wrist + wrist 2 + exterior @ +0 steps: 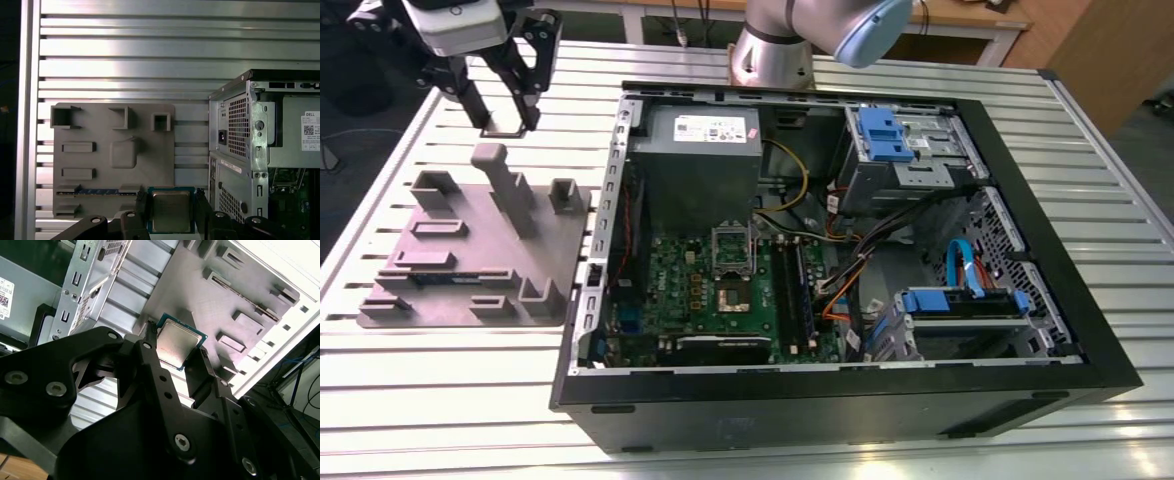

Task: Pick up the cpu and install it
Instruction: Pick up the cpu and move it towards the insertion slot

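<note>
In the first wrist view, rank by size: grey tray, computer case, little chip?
1. The grey tray and computer case look about alike; the case runs out of frame.
2. The cpu, smallest, though nearest the camera.

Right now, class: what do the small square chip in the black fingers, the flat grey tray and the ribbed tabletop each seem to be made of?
The small square silver-topped cpu: metal lid with a dull sheen, on a thin blue-green-edged board, probably laminate.
The flat grey moulded tray: matt, no glare, likely plastic.
The ribbed silver tabletop: bright streaky reflections, probably extruded aluminium.
</note>
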{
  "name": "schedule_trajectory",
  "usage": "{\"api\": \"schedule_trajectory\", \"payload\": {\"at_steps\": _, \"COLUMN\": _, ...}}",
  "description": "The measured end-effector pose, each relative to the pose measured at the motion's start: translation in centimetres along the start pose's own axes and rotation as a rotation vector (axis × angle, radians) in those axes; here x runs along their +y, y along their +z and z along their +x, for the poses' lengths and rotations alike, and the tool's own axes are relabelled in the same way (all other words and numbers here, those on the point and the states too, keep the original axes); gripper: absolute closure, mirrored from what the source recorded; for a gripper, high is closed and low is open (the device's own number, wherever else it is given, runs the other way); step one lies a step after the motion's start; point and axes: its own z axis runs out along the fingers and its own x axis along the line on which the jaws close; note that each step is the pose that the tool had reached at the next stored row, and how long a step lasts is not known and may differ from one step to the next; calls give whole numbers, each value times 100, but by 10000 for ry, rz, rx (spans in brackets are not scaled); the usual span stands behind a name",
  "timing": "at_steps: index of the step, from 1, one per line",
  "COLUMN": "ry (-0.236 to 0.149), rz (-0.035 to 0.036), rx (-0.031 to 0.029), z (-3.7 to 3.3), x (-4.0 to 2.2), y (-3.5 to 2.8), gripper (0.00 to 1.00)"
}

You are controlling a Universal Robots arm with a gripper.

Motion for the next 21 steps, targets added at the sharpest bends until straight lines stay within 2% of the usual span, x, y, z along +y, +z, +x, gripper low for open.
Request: {"api": "schedule_trajectory", "payload": {"at_steps": 21, "ry": 0, "rz": 0, "rx": 0, "z": -63, "x": 0, "y": 0, "gripper": 53}}
